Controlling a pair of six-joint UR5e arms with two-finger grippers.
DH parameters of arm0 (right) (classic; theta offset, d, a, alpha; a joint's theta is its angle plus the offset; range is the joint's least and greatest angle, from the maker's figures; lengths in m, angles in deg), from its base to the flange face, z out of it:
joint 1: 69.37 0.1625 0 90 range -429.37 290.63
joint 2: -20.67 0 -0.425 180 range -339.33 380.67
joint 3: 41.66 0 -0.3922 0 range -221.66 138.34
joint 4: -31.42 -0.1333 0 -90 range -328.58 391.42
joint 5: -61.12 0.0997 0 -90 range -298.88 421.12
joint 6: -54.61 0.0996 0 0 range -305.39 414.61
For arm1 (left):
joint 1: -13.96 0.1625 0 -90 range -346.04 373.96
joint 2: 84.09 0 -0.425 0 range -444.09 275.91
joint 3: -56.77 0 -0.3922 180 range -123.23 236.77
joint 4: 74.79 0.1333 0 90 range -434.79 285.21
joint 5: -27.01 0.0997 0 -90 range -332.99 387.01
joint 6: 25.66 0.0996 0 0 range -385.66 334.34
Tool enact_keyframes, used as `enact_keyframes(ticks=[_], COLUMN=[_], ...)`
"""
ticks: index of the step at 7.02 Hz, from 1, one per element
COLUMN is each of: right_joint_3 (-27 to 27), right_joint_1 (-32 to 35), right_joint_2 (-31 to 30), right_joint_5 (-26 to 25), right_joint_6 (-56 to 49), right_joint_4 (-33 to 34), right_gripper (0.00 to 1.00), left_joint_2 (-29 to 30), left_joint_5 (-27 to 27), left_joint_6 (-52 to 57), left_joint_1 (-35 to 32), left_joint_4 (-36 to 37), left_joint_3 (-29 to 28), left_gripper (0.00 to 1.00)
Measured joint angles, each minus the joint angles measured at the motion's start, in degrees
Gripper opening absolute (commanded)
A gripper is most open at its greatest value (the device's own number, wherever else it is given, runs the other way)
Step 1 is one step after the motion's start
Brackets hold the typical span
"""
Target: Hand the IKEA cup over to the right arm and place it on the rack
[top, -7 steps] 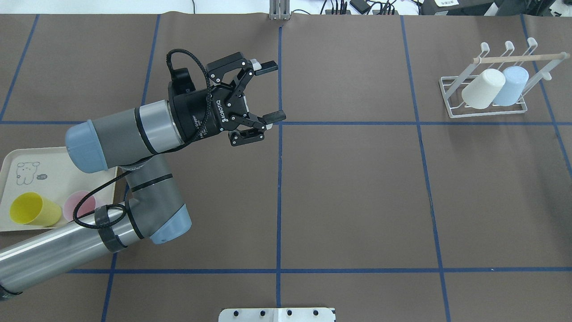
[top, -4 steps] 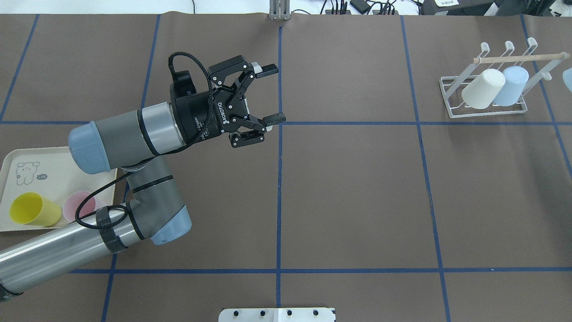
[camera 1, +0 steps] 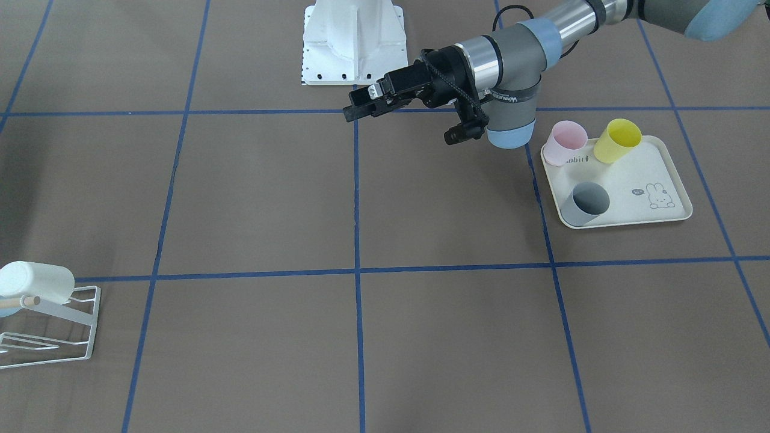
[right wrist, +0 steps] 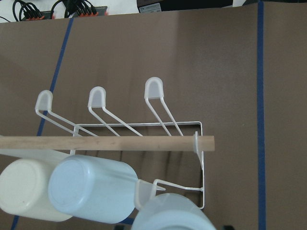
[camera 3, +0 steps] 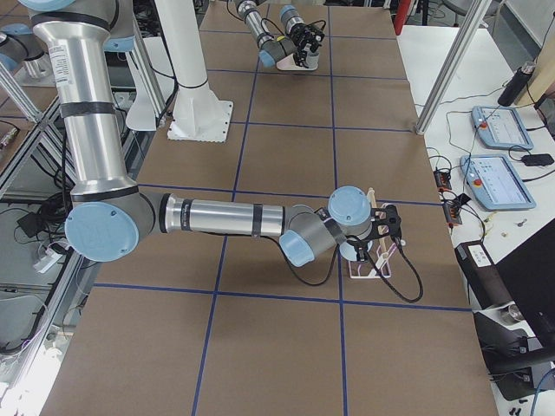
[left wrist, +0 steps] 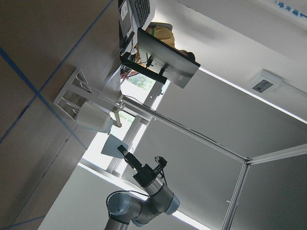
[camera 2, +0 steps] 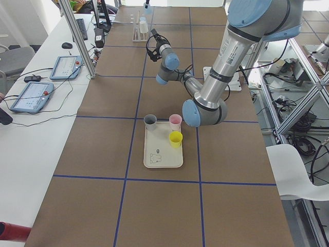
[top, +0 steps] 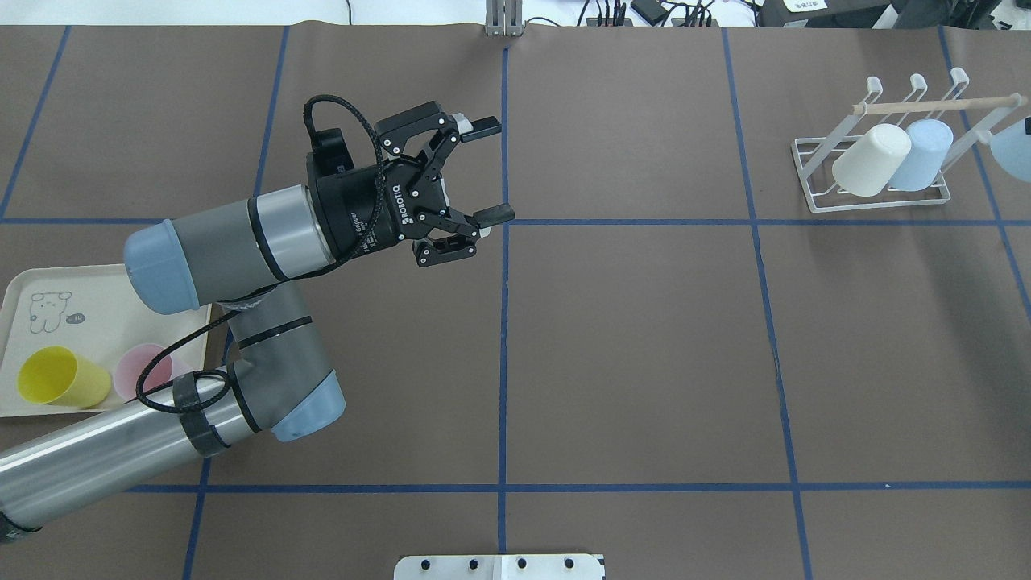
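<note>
A pale blue cup (top: 1016,153) hangs at the overhead view's right edge, just right of the white wire rack (top: 926,104). In the left wrist view, far off, my right gripper (left wrist: 121,151) is shut on this cup. The right wrist view shows the cup's base (right wrist: 172,218) close under the rack's dowel (right wrist: 105,143), beside a prong tip (right wrist: 144,194). On the rack rest a white cup (top: 870,159) and another pale blue cup (top: 922,155). My left gripper (top: 493,167) stands open with nothing in it above the table's middle, level with its fingers pointing right.
A cream tray (camera 1: 656,213) on the robot's left holds a yellow cup (camera 1: 619,139), a pink cup (camera 1: 566,141) and a grey cup (camera 1: 586,203). The left arm's elbow hangs over the tray's edge. Blue tape lines grid the brown table.
The held pale blue cup has come further into the overhead view from the right, toward the rack. The left arm has barely moved and its gripper stays open.
</note>
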Motion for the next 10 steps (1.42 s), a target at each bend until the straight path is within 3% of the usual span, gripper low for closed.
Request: enact_keyframes(ticks=[10], right_joint_3=[1.29], right_joint_1=[-2.39], right_joint_2=[2.20], right_joint_5=[-4.07], right_joint_6=[-0.66], right_joint_4=[1.54], right_gripper=[0.00], left_joint_2=[0.08], left_joint_5=[0.01], left_joint_6=[0.00], left_joint_1=[0.06], left_joint_4=[0.00], left_joint_3=[-0.47], left_gripper=[0.99])
